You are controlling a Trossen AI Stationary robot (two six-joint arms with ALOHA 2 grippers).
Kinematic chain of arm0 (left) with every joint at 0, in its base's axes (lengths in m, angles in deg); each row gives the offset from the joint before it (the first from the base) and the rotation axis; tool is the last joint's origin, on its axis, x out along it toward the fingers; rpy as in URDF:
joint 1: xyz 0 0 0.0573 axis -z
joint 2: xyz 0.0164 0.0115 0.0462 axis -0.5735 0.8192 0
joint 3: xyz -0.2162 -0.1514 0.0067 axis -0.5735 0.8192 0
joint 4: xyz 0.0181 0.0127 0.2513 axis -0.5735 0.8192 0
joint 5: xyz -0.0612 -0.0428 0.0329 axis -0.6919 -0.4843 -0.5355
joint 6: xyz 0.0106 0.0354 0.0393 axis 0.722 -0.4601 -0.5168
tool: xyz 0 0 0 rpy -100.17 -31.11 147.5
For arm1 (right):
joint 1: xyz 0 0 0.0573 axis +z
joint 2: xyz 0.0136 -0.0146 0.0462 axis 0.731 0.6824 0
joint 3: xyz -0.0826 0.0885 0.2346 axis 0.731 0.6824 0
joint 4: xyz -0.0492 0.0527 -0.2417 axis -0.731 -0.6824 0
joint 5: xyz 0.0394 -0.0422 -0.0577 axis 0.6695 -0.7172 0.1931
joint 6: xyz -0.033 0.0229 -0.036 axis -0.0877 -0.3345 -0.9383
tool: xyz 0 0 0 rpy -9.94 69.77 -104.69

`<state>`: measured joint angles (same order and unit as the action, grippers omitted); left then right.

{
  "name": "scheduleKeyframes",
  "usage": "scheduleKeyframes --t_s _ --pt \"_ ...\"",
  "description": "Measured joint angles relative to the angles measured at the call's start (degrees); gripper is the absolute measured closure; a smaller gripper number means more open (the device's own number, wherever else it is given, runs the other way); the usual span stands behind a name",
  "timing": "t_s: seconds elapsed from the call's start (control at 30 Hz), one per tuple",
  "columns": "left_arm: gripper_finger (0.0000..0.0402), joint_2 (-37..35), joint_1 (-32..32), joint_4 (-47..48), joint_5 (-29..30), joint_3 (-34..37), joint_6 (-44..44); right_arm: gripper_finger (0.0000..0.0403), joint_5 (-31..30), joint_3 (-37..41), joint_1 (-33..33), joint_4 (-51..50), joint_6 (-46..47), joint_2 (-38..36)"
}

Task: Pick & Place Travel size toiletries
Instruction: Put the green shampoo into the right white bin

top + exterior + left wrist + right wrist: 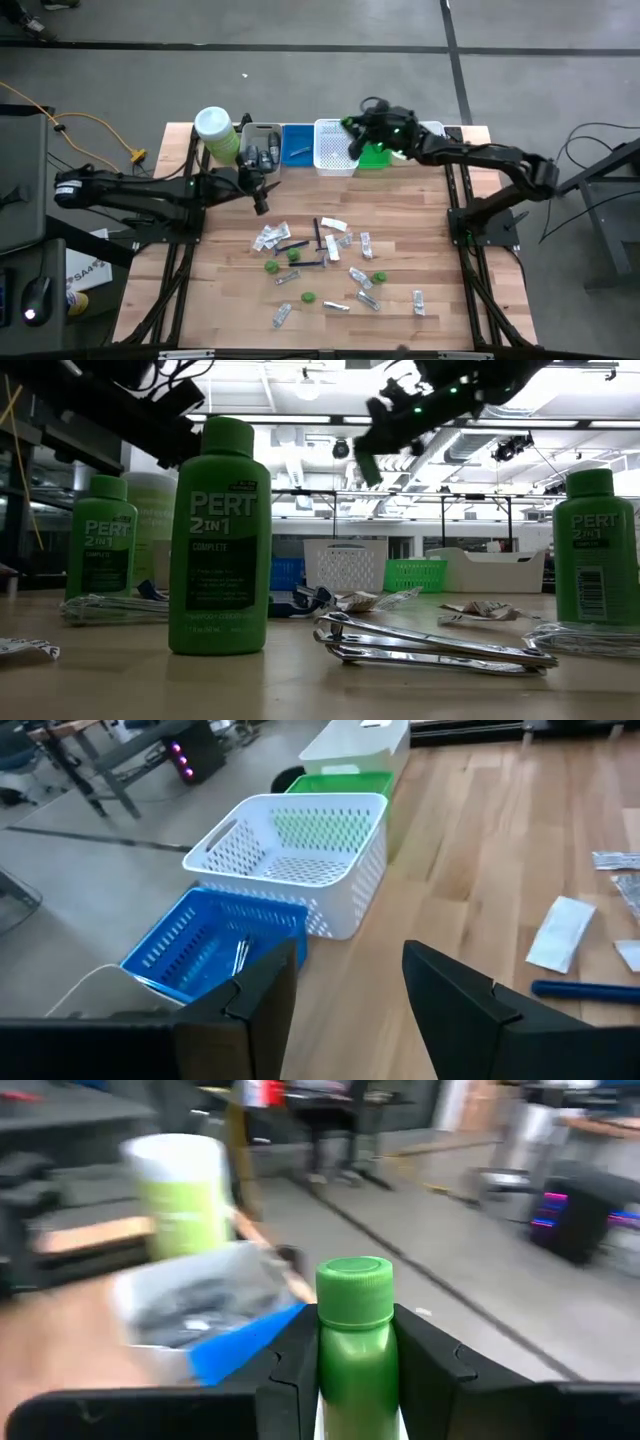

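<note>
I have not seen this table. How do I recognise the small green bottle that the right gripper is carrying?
Find the row of bins along the far edge of the wooden table. Above the white basket hangs the right gripper, shut on a small green bottle with a ribbed green cap. The other green bottles rest on the table; this one alone is in the air.

Bright even overhead light, soft shadows, right wrist view motion-blurred, low view background hazy
</note>
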<state>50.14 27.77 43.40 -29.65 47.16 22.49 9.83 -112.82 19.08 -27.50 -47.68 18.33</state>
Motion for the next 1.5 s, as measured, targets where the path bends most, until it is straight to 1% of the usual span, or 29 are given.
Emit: scheduleKeyframes --t_s 0.07,0.2,0.3,0.4,0.47,0.6,0.73,0.87,1.07,1.23,1.5 --pt "0.0220 0.0 -1.3 -0.8 -1.6 0.0 -1.0 0.0314 -1.8 1.6 -1.9 -2.0 0.0 -3.1" --pt "0.0220 0.0 -3.9 -2.7 -4.9 0.0 -3.2 0.0314 -2.1 7.3 -6.5 -1.6 2.5 -8.6" --pt "0.0220 0.0 -6.0 -4.4 -7.4 0.0 -4.2 0.0314 -5.5 13.3 -10.0 0.8 4.5 -11.4" --pt "0.0220 0.0 -7.9 -6.3 -10.5 0.0 -4.3 0.0315 -9.3 18.6 -12.4 6.6 6.0 -11.8" --pt "0.0220 0.0 -8.8 -6.5 -11.9 0.0 -4.6 0.0315 -10.3 21.3 -13.8 10.2 7.2 -11.4" --pt "0.0220 0.0 -9.8 -6.6 -12.1 0.0 -3.8 0.0315 -13.2 25.4 -16.1 17.0 11.0 -9.0" --pt "0.0220 0.0 -9.7 -6.4 -12.1 0.0 -3.2 0.0317 -17.9 28.2 -17.5 21.2 16.2 -5.1" --pt "0.0220 0.0 -9.7 -5.9 -12.3 0.0 -2.7 0.0317 -18.7 29.6 -17.6 30.3 17.1 1.4" --pt "0.0220 0.0 -9.7 -5.7 -12.3 0.0 -2.7 0.0317 -20.4 29.7 -17.5 37.5 19.4 9.6" --pt "0.0220 0.0 -9.7 -5.6 -12.2 0.0 -2.7 0.0317 -22.9 29.6 -17.5 38.4 20.4 13.4" --pt "0.0220 0.0 -9.7 -5.6 -12.2 0.0 -2.4 0.0317 -22.8 29.6 -17.5 39.0 20.9 14.9"
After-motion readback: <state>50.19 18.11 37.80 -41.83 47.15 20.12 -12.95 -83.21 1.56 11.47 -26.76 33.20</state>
